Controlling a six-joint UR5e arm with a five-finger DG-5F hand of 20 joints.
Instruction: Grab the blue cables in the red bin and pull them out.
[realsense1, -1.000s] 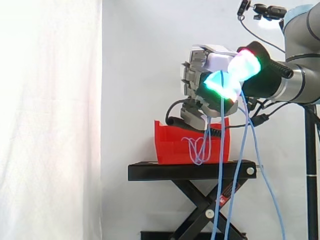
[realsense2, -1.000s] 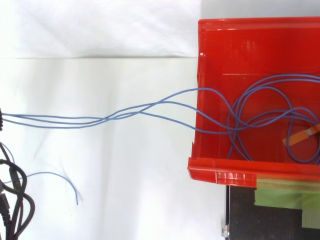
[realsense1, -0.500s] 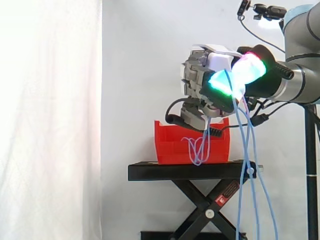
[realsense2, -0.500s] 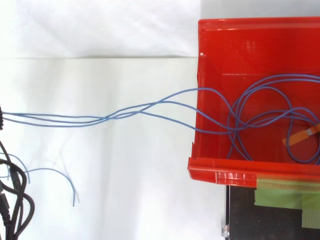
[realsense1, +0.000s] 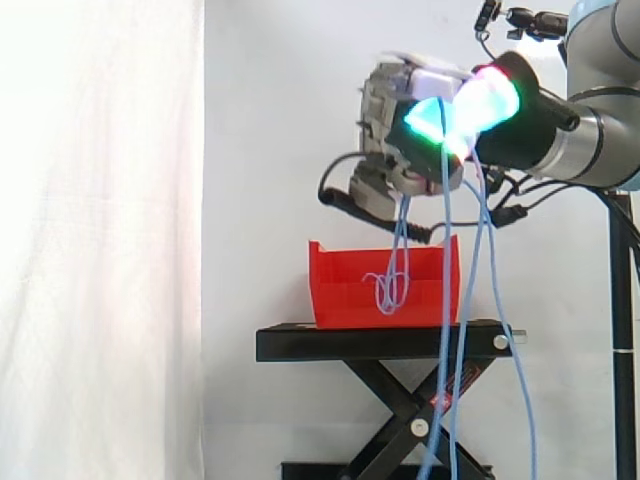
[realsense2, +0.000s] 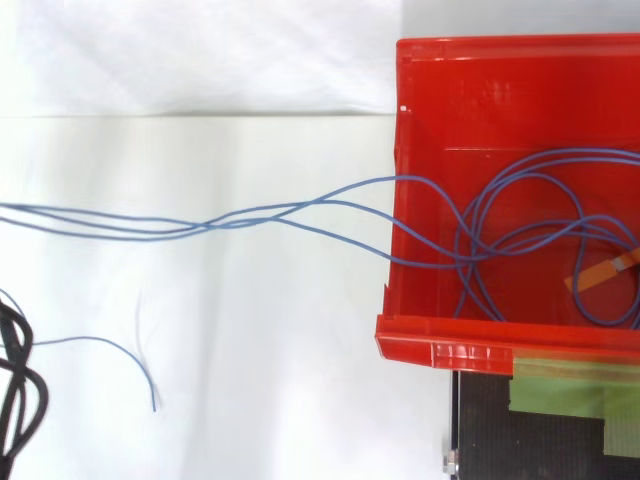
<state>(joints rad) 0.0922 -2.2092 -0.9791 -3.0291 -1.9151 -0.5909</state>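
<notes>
Hand (realsense1: 402, 125) around blue cables (realsense1: 444, 300), above bin (realsense1: 345, 292)

The black stand (realsense1: 385, 343) in front of me has a flat top plate on crossed scissor legs. The red bin (realsense1: 345, 290) sits directly on that plate, upright, with bare plate showing on both sides. From above, strips of green tape (realsense2: 570, 385) lie on the stand's ribbed top, right against the bin's rim.

Bright, even light — the white curtain (realsense1: 100, 250) glares at left, and the robot hand's (realsense1: 388, 105) pads (realsense1: 428, 118) bloom green.
</notes>
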